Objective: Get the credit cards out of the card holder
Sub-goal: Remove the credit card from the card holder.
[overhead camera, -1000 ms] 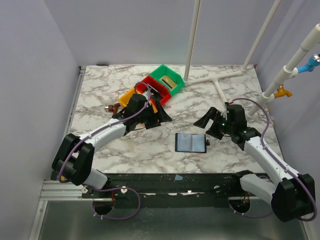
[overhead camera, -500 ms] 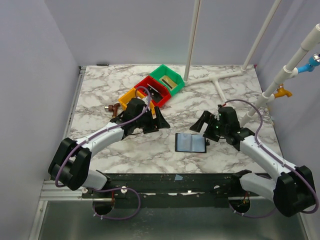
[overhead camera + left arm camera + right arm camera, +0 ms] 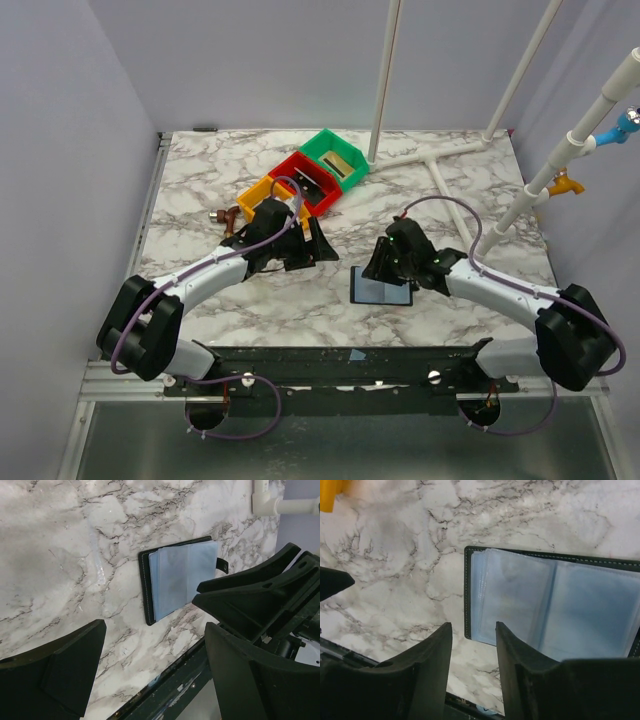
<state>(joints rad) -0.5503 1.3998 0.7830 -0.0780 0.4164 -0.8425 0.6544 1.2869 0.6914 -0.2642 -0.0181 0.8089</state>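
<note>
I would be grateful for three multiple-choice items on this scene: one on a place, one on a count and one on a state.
1. Where is the card holder?
A on the marble table
B lifted in the air
C inside a drawer

2. How many coloured bins stand at the back?
A one
B three
C five

3. The card holder is:
A snapped shut
B rolled up
C open, clear sleeves facing up

Answers: 1 A, it lies flat on the marble in both wrist views. 2 B, one yellow, one red, one green. 3 C, both halves are spread and the bluish sleeves show.
</note>
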